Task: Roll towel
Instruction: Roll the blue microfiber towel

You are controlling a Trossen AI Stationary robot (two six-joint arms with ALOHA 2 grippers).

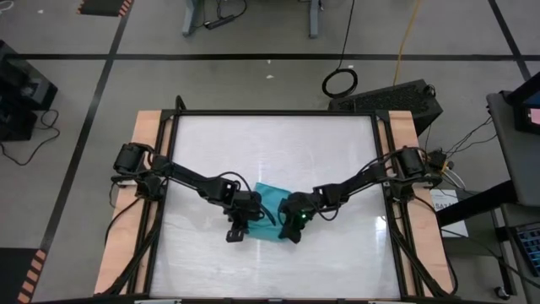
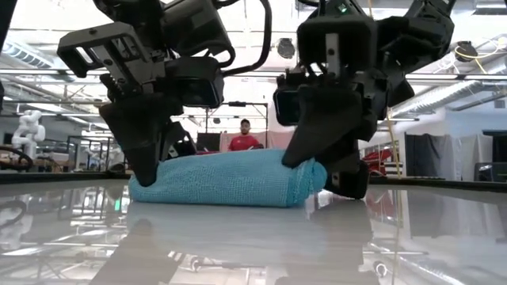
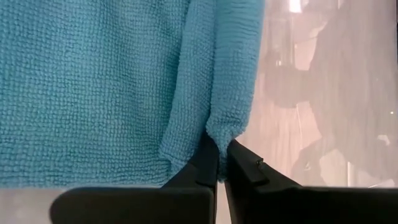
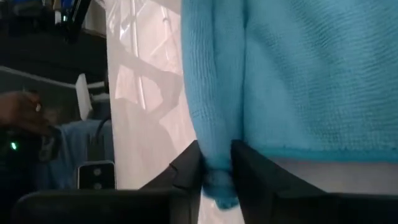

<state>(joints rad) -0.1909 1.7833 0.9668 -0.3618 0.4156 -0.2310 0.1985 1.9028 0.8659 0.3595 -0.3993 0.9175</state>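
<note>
White tabletop, turquoise towel partly rolled.
Left gripper and right gripper each pinch its rolled edge; the roll's middle seems hidden beneath them.

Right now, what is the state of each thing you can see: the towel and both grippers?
towel: lying on the table, partly rolled, its rolled edge pinched at both ends.
left gripper: down at the table, jaws shut on the towel's rolled edge.
right gripper: down at the table, jaws around the other end of the roll, cloth between them.
table: flat, glossy, bearing the towel.
</note>
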